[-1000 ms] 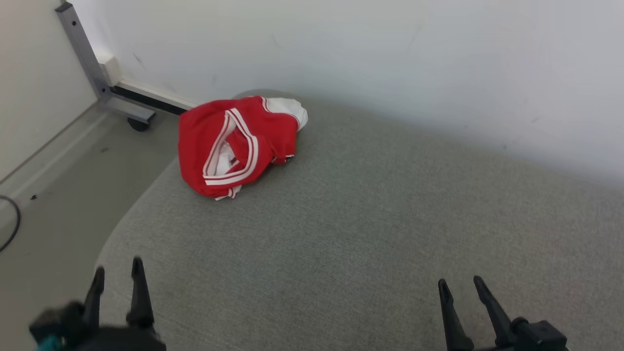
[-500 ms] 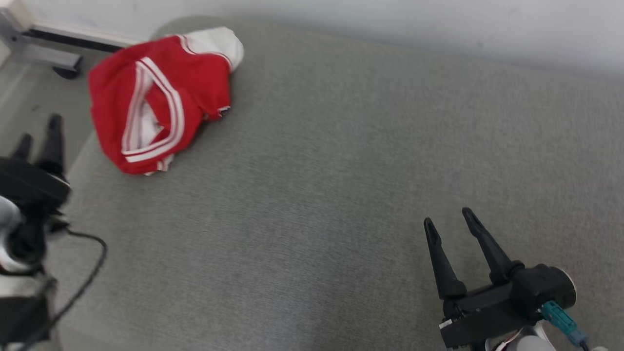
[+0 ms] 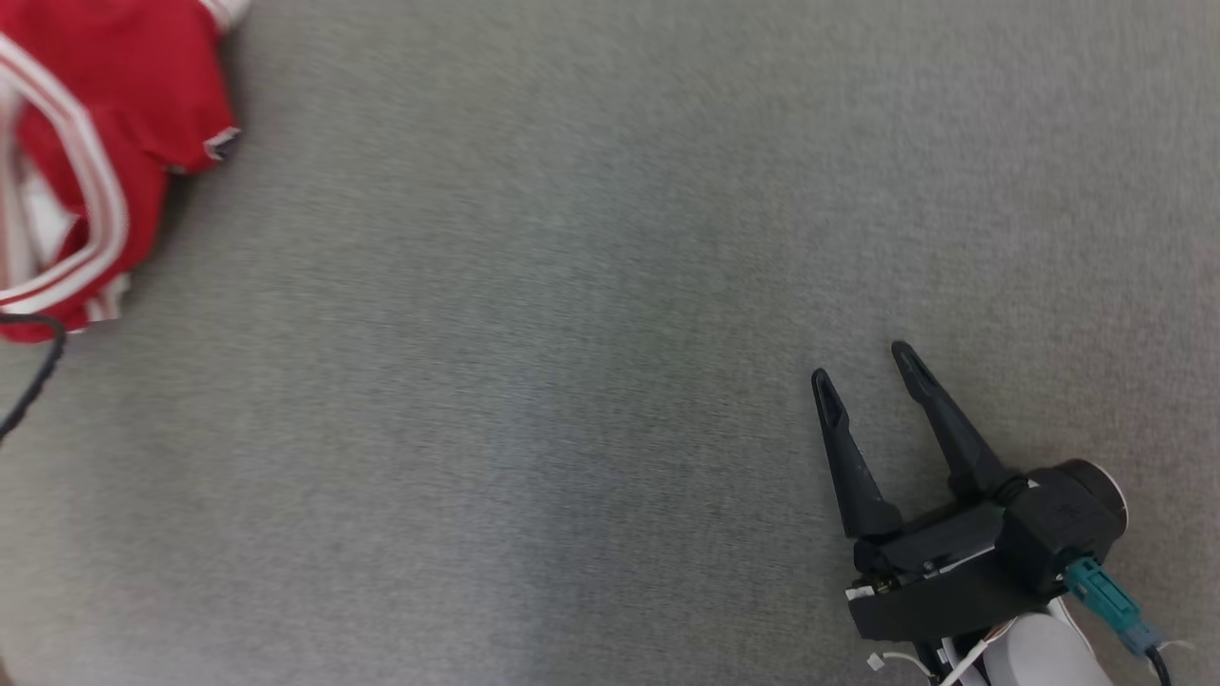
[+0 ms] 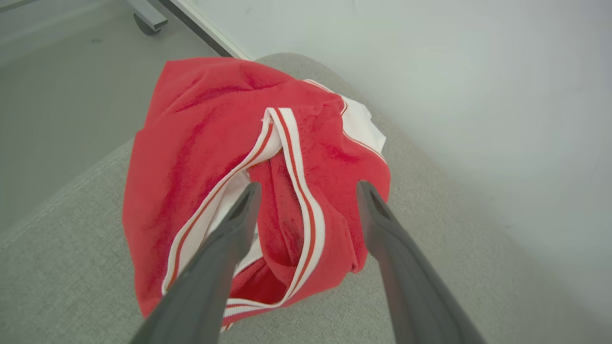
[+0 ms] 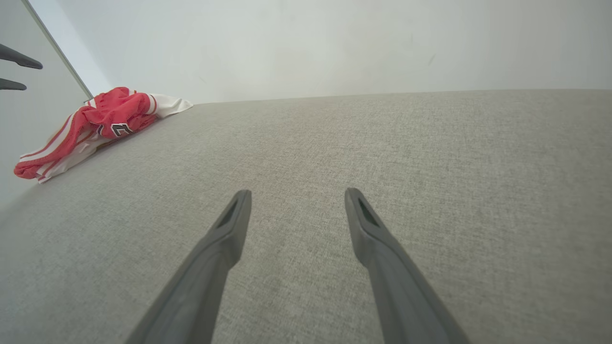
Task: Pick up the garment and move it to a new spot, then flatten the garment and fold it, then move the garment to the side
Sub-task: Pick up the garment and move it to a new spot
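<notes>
Garment (image 4: 191, 143) in a red heap before the spread left claw (image 4: 308, 185).

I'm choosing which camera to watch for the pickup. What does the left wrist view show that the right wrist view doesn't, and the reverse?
Left wrist view's own: a close view of the left end effector, open, poised over the striped band of the crumpled red garment, plus the floor and a caster under a metal frame.

Right wrist view's own: the right end effector, open, above bare grey cushion far from the garment, and a dark print on the cloth.

Shared: the left end effector's fingertips, the garment, the cushion, the white wall.
</notes>
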